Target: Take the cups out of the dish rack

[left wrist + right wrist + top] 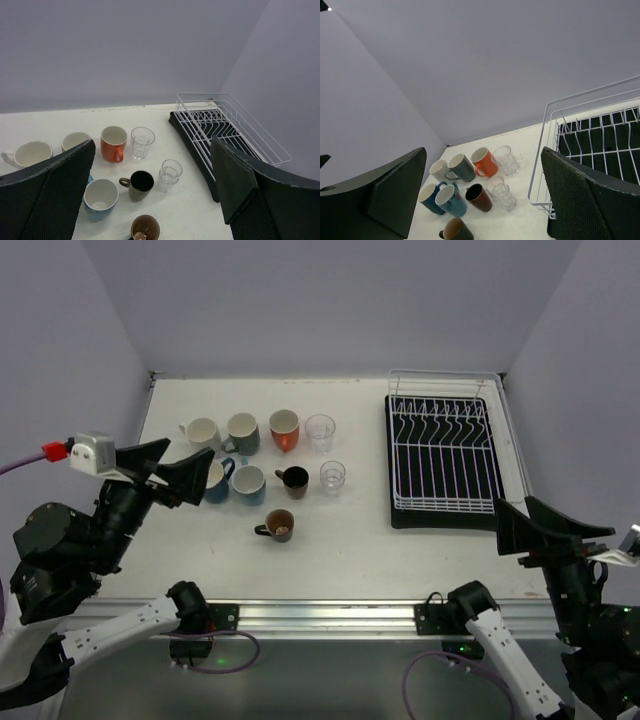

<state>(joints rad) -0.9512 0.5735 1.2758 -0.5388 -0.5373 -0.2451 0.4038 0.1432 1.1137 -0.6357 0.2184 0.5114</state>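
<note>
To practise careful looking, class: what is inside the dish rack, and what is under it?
The dish rack holds nothing. Under it lies a black drip tray; the table beneath that is covered.

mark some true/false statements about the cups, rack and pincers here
1. The dish rack holds no cups. True.
2. The orange mug lies on its side. False: it stands upright.
3. The left pincer and right pincer are both open and empty. True.
4. The near glass sits inside the rack. False: it stands on the table, beside a brown mug.
</note>
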